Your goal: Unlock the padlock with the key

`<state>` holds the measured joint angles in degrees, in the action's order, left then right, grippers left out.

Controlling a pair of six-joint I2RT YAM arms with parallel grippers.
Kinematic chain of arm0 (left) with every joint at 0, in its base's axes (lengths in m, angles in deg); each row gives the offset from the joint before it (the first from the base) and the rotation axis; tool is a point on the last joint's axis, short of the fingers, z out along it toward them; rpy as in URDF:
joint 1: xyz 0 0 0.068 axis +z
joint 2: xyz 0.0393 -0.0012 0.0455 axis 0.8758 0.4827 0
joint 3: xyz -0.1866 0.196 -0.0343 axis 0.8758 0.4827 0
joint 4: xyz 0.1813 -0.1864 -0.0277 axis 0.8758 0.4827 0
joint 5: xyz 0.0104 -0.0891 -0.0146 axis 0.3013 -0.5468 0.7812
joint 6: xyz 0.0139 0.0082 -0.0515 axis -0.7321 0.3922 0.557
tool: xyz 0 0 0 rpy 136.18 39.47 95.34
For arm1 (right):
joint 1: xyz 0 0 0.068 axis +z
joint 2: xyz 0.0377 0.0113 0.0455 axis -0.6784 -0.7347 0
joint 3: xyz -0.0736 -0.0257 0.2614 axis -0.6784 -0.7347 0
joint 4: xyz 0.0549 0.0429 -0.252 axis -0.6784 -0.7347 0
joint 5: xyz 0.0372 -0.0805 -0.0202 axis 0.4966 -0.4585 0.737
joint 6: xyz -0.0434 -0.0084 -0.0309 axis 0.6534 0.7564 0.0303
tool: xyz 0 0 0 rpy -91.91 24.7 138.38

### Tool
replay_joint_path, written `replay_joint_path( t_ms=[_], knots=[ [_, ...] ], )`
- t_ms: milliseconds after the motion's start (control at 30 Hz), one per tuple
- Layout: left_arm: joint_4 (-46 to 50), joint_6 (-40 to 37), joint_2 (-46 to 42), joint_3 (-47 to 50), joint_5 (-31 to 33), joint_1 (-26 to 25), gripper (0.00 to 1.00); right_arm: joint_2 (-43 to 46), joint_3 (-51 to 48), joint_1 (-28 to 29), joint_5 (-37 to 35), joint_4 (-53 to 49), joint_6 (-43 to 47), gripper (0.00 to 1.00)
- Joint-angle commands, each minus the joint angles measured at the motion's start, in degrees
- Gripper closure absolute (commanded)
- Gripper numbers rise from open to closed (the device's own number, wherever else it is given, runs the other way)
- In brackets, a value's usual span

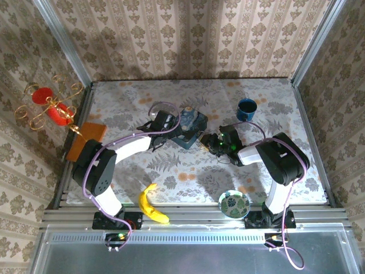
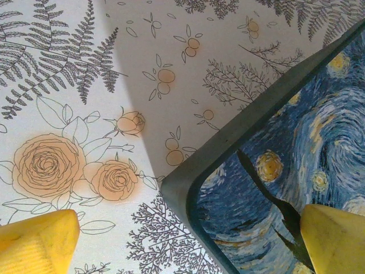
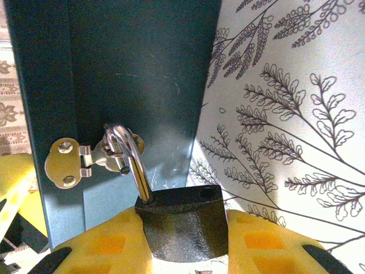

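Note:
The padlock point(image 3: 182, 225) has a small dark body, and my right gripper point(image 3: 182, 242) is shut on it between yellow fingers point(image 3: 102, 242). Its silvery shackle point(image 3: 134, 165) rises from the body's left hole and hooks through the metal hasp point(image 3: 71, 162) on the blue tin's side point(image 3: 142, 68). The body's right hole stands empty. The key is out of view. My left gripper point(image 2: 185, 237) is open and straddles a corner of the starry-night tin lid point(image 2: 296, 148), one finger point(image 2: 34, 240) over the tablecloth and the other over the lid. From above, the left gripper point(image 1: 165, 123) and right gripper point(image 1: 208, 141) flank the tin point(image 1: 191, 125).
A blue cup point(image 1: 247, 108) stands behind the right arm. A banana point(image 1: 151, 208) and a patterned bowl point(image 1: 234, 204) lie near the front edge. An orange board point(image 1: 85, 140) and a red-and-gold candle holder point(image 1: 48, 108) sit at the left wall.

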<state>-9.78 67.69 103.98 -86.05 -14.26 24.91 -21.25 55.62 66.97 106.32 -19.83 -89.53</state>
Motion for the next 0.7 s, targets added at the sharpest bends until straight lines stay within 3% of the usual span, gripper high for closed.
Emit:
replay_joint_path(
  t_ms=[0, 667],
  knots=[
    [5.9, -2.1, -0.5, 1.3, -0.5, 0.8, 0.0, -0.9, -0.9, -0.2, -4.1, 3.5, -1.9, 1.0],
    [5.9, -1.9, -1.0, 1.5, -0.5, 0.9, 0.0, -3.4, -2.1, -0.2, -4.9, 8.3, -4.5, 1.0]
  ],
)
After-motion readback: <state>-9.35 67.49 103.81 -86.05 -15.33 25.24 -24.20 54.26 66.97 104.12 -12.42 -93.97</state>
